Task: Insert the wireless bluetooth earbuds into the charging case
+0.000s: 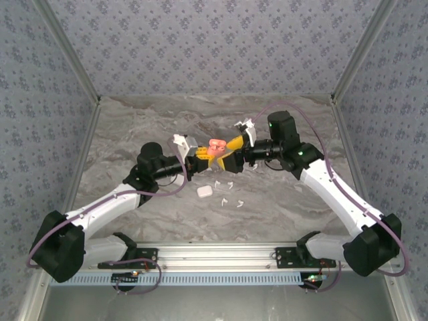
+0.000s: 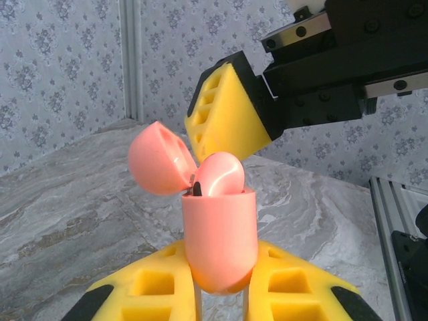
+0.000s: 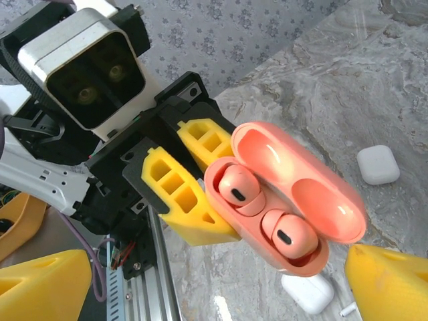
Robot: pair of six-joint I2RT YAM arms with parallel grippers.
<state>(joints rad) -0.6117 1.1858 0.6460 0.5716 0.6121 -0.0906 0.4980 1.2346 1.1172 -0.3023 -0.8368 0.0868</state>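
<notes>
Above the middle of the desk (image 1: 134, 134), your two arms meet nose to nose. Your left gripper (image 2: 221, 264) is clamped on the lower half of a coral case (image 2: 221, 227). It holds the case upright and clear of the desk, most likely so the right arm can work on it from above. The lid (image 2: 157, 159) is swung open on its hinge, tipped away from the right arm.

In the right wrist view, two coral earbuds (image 3: 237, 190) sit side by side in the case's wells, each showing a dark oval mark. They look seated, though you cannot tell whether each is pressed fully home.

Your right gripper (image 1: 235, 148) hangs just beside the open mouth, jaws spread wide with nothing between them. One yellow finger (image 2: 227, 114) is near the lid without touching it. Judging by this, the coral pair is in, and what remains for this case is closing the lid.

Below, on the desk, lie two white cases (image 3: 378, 164) and a scatter of loose white earbuds (image 1: 227, 184), all near each other. Those are tiny, so expect each pick to need a fine pinch.
</notes>
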